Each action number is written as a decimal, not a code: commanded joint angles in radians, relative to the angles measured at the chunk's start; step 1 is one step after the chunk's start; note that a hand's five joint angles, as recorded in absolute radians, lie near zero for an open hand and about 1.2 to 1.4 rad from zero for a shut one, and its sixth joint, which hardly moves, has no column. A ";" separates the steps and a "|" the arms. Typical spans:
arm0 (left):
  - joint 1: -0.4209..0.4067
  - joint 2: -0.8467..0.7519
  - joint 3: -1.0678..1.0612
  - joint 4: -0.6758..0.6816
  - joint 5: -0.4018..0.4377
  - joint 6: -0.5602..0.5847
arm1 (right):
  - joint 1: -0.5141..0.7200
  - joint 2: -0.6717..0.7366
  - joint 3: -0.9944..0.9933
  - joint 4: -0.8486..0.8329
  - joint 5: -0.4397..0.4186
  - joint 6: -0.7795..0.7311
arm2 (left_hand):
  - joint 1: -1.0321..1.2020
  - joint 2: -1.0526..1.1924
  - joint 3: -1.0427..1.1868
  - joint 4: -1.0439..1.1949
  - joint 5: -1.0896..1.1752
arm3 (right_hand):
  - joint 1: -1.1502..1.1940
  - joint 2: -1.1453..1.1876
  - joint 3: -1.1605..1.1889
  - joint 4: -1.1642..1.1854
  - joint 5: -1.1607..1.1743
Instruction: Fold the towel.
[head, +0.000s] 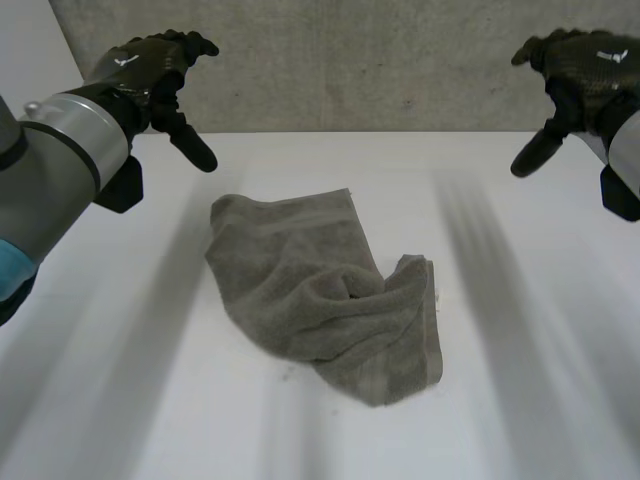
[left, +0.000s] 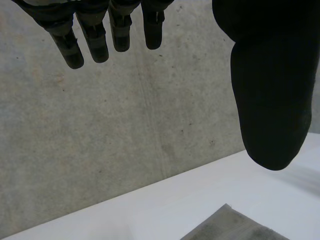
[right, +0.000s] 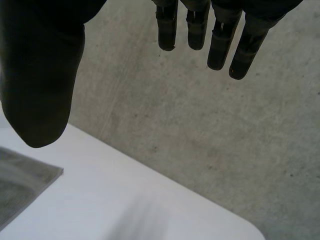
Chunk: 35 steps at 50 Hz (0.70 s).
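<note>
At frame centre we see the crumpled grey towel (head: 320, 290); left hand (head: 150, 68) upper left, right hand (head: 585, 65) upper right, both splayed, empty.

Readable text: none.
Left hand (head: 150, 62): small white mark on its back, not legible.
Right hand (head: 585, 62): similar white mark, not legible.

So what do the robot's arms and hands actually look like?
Each arm ends in a black hand. The left hand and the right hand both have slim, segmented fingers, a thick rounded thumb and a small white mark on the back. The left arm is a smooth silver-grey cylinder with a dark band and a light-blue cap nearer the body.
</note>
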 joint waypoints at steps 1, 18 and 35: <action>0.001 0.024 -0.001 -0.034 0.000 0.007 | 0.006 0.013 -0.054 0.009 0.040 -0.004 | 0.008 0.009 0.008 0.010 -0.015 | -0.056 -0.067 -0.063 -0.084 -0.062; 0.002 0.025 -0.030 -0.045 -0.002 0.011 | 0.022 0.015 -0.030 0.025 -0.003 -0.044 | 0.019 0.021 0.020 0.022 -0.003 | -0.056 -0.067 -0.063 -0.084 -0.062; 0.078 -0.286 -0.084 0.003 0.097 0.332 | 0.186 0.023 0.331 0.163 -0.144 -0.477 | 0.155 0.156 0.155 0.157 0.132 | -0.025 -0.036 -0.032 -0.054 -0.031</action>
